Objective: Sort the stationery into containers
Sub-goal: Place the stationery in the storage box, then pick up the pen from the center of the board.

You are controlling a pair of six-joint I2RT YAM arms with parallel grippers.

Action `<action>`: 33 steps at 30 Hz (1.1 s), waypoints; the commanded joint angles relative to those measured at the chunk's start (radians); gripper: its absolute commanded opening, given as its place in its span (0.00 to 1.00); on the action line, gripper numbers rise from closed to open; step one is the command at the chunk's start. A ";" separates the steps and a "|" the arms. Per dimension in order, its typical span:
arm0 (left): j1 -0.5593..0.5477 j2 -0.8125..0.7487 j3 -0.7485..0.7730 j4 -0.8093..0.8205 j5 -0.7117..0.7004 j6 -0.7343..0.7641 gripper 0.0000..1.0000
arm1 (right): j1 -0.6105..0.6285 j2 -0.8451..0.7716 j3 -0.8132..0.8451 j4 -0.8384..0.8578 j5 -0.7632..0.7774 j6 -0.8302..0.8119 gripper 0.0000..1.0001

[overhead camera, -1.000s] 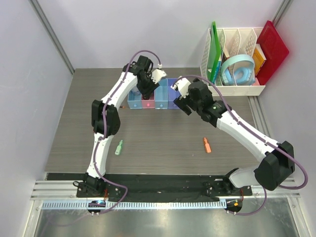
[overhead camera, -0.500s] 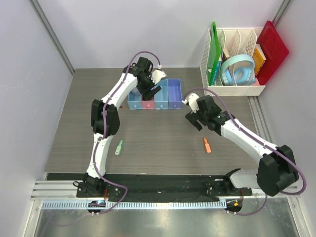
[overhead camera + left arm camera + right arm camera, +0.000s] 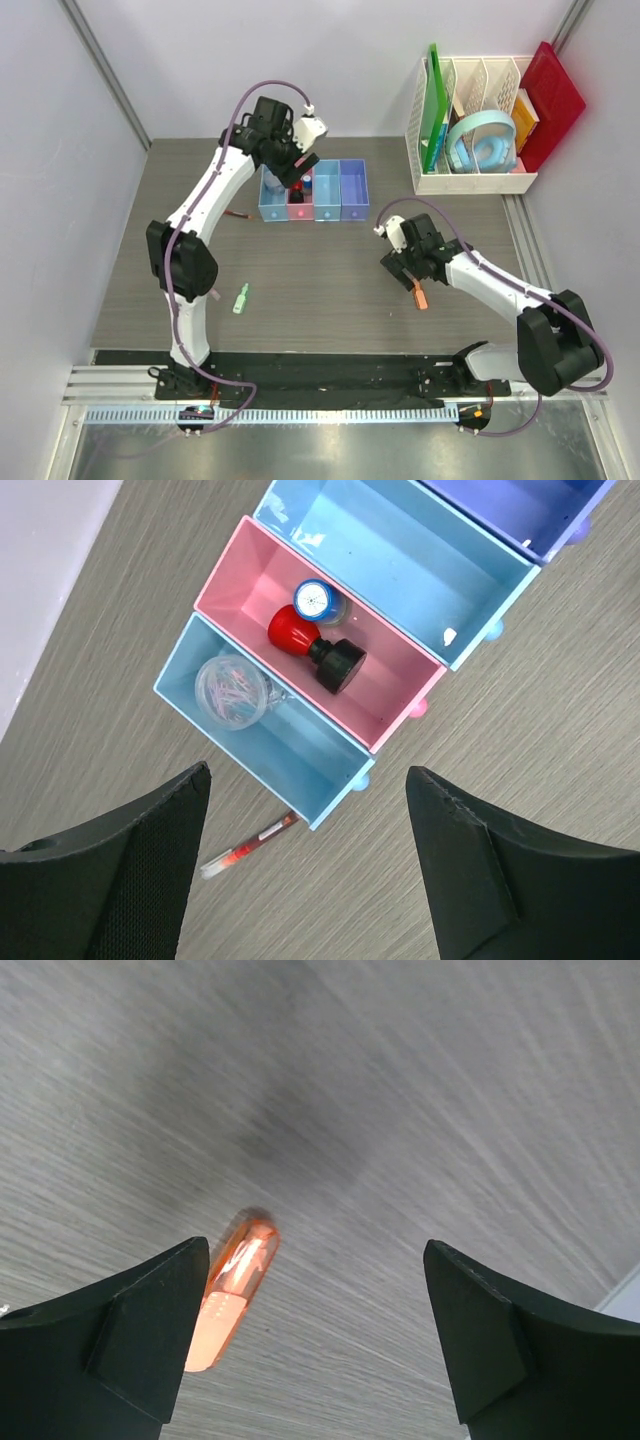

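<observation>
Left fingers just opened wide above bin row, holding nothing. Red stamp and blue-capped piece lie in pink bin. Right fingers, open, came down over orange marker at 4 o'clock on counter. Likely next pick. Green marker at 8 o'clock waits.

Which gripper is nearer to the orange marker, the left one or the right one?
Right. The right gripper hangs open close above the orange marker. The left gripper is far off, above the bins.
</observation>
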 commanded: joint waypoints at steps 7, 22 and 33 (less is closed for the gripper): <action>0.070 -0.259 -0.301 0.072 -0.011 -0.010 0.79 | -0.009 0.091 -0.029 -0.021 -0.058 0.000 0.77; 0.195 -0.596 -0.725 -0.036 0.015 0.140 0.80 | -0.089 0.152 -0.024 -0.146 -0.225 -0.028 0.54; 0.178 -0.564 -0.740 -0.229 0.170 0.315 0.77 | -0.110 0.206 -0.010 -0.166 -0.261 -0.037 0.17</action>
